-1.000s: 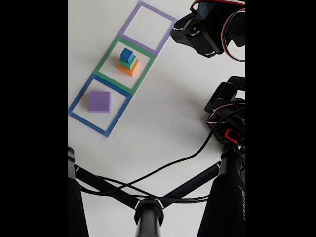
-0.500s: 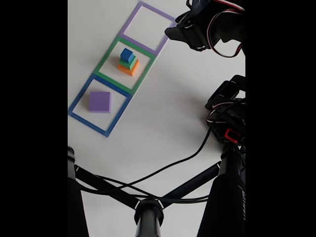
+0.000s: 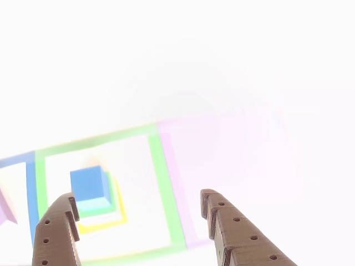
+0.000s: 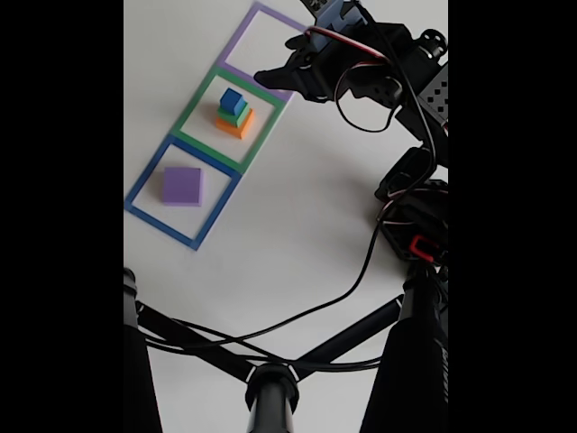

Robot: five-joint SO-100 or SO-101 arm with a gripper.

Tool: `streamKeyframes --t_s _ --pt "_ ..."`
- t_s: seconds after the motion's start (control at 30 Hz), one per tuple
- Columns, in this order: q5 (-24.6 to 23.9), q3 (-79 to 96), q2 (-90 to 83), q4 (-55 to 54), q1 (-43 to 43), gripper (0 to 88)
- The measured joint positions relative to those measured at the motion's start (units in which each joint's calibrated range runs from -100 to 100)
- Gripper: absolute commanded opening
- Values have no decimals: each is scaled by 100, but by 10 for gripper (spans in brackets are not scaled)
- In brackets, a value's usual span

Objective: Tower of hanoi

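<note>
A stack stands inside the green tape square [image 4: 200,126]: a small blue cube [image 4: 233,99] on a green block [image 4: 234,114] on an orange-yellow block [image 4: 237,125]. A flat purple block [image 4: 182,185] lies alone in the blue tape square [image 4: 144,185]. My gripper [image 4: 269,78] hovers to the right of the stack, over the border between the green and purple tape squares. In the other view its two brown fingers [image 3: 55,233] stand apart around empty air, gripper [image 3: 138,197] open, with the blue cube [image 3: 89,184] just beyond the left finger.
The purple tape square [image 4: 239,41] at the top holds no block. The arm's base and motors [image 4: 415,225] sit at the right. Black stand legs [image 4: 207,347] and a black cable [image 4: 315,302] cross the lower table.
The arm has swung from the upper right corner leftward and down, bringing the gripper close to the stack. The blocks have not moved.
</note>
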Motion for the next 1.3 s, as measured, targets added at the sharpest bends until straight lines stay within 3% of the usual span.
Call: streamKeyframes --t_s 0.23,0.6,1.3 --pt "0 1532 169 -2327 -106 309" --pt "0 2507 1114 -4647 -385 314" --pt "0 2637 3681 -7552 -663 287"
